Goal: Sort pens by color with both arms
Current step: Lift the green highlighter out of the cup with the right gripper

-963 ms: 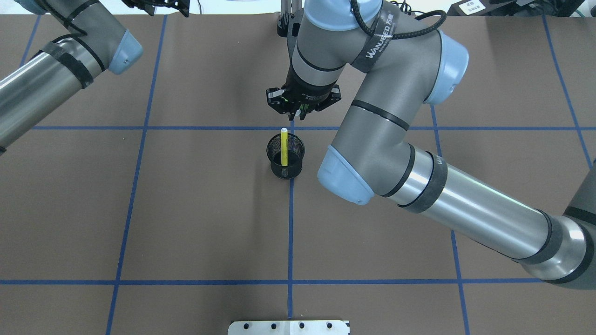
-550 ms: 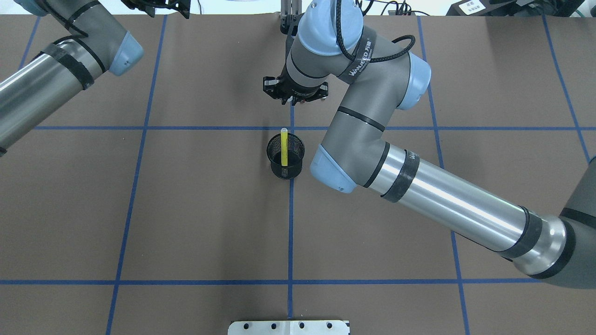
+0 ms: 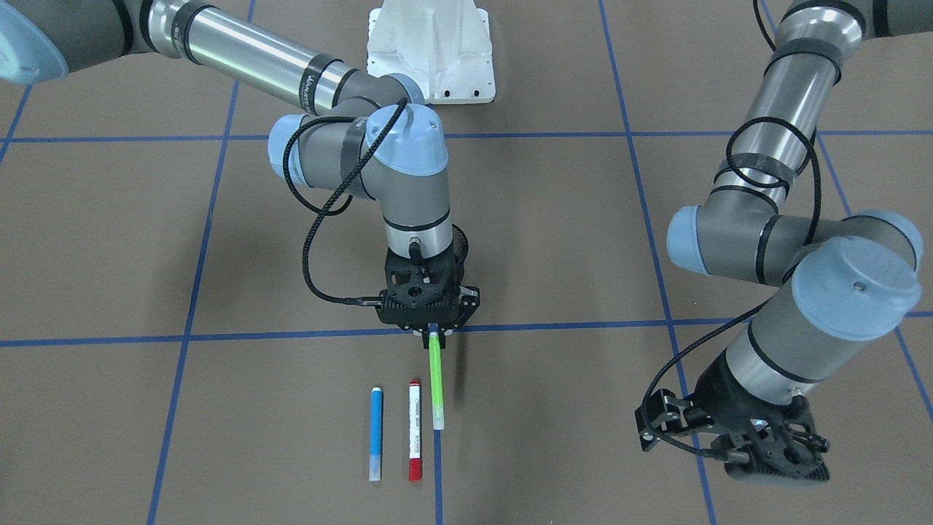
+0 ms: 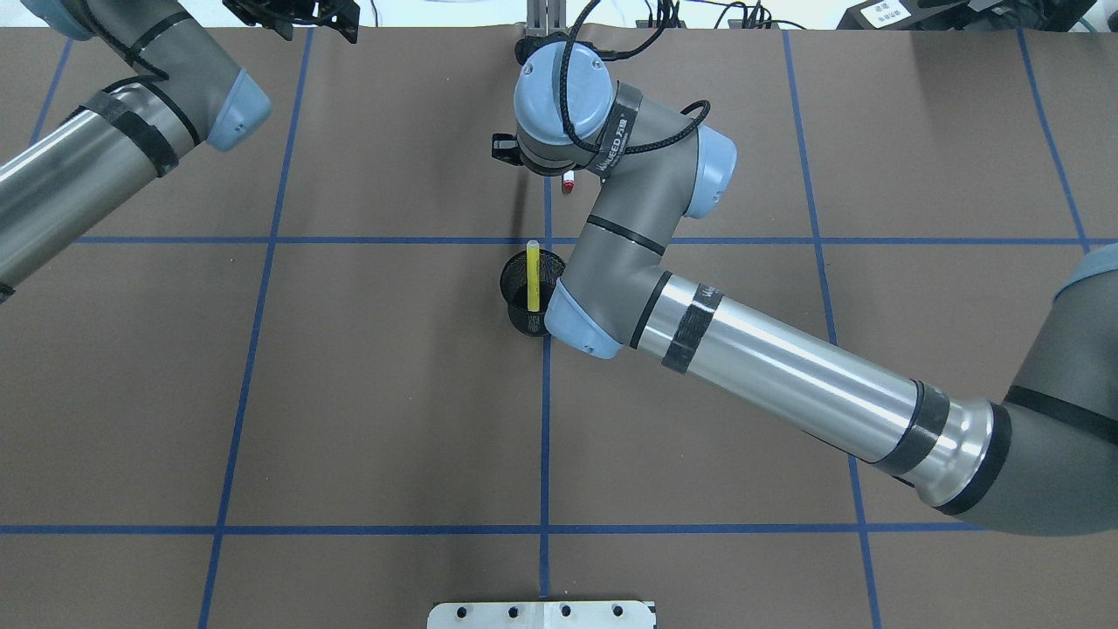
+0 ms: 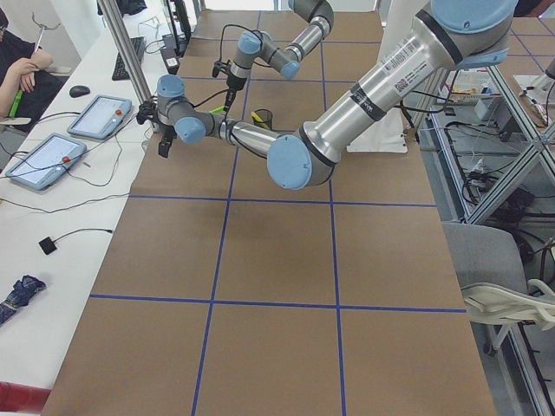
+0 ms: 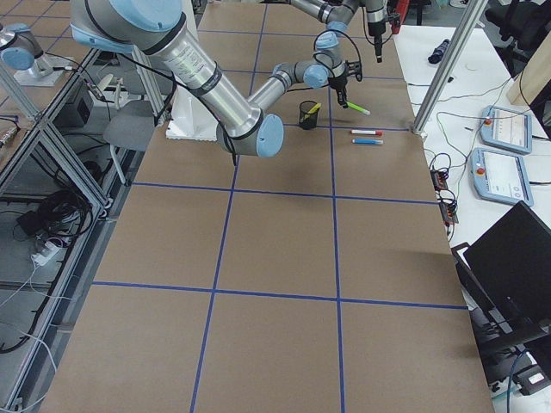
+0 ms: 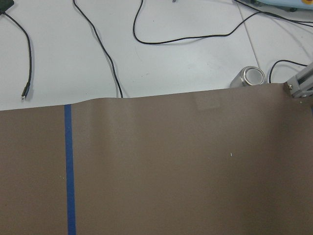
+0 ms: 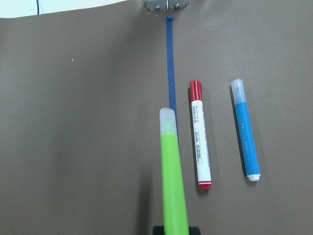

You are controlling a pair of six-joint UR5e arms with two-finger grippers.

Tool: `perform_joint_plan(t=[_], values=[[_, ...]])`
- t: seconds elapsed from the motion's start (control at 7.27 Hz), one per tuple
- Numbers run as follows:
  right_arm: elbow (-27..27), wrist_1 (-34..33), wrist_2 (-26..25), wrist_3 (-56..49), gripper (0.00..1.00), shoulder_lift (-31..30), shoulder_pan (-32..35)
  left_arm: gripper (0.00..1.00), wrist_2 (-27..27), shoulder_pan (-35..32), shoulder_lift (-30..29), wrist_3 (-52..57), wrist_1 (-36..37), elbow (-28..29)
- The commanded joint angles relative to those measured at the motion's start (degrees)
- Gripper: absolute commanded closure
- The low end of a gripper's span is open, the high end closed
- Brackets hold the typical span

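In the overhead view the right arm's wrist [image 4: 559,109] hid its gripper and the green pen; only a red cap of the white pen [image 4: 569,183] showed, and the elbow covered the 4 o'clock side of the mesh cup [image 4: 517,284], in which the yellow pen [image 4: 533,275] stood. In the front view the right gripper [image 3: 433,334] was clamped on the green pen [image 3: 436,383], pale end down, at 3 o'clock of the white pen and the blue pen [image 3: 376,433] lying on the table [image 3: 219,408]. Whether the left gripper [image 3: 736,437] was parted could not be told. Since 1.0 s earlier the right gripper had travelled toward 12 o'clock, away from the cup.

Green pen [image 8: 173,186] glossy plastic; table cover [image 8: 73,147] matt, smooth.
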Motion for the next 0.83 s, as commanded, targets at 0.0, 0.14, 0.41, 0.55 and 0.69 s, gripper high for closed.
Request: perform_joint_plan(t=[0.0, 0.14, 0.41, 0.55, 0.69], values=[[-8.6, 6.5, -3.3, 2.7, 1.00, 2.5, -0.8, 0.01, 0.1, 0.4, 0.2, 0.0, -0.1, 0.0], [-10.3, 6.7, -5.7, 2.7, 1.00, 2.9, -2.0, 0.01, 0.1, 0.4, 0.2, 0.0, -0.1, 0.0], [-11.5, 7.2, -8.6, 2.7, 1.00, 3.2, -2.7, 0.01, 0.1, 0.4, 0.2, 0.0, -0.1, 0.0], [-14.3, 11.2, -10.0, 2.7, 1.00, 3.3, -3.0, 0.01, 0.1, 0.4, 0.2, 0.0, -0.1, 0.1], [-15.8, 12.0, -10.4, 2.6, 1.00, 3.9, -3.1, 0.01, 0.1, 0.4, 0.2, 0.0, -0.1, 0.1]])
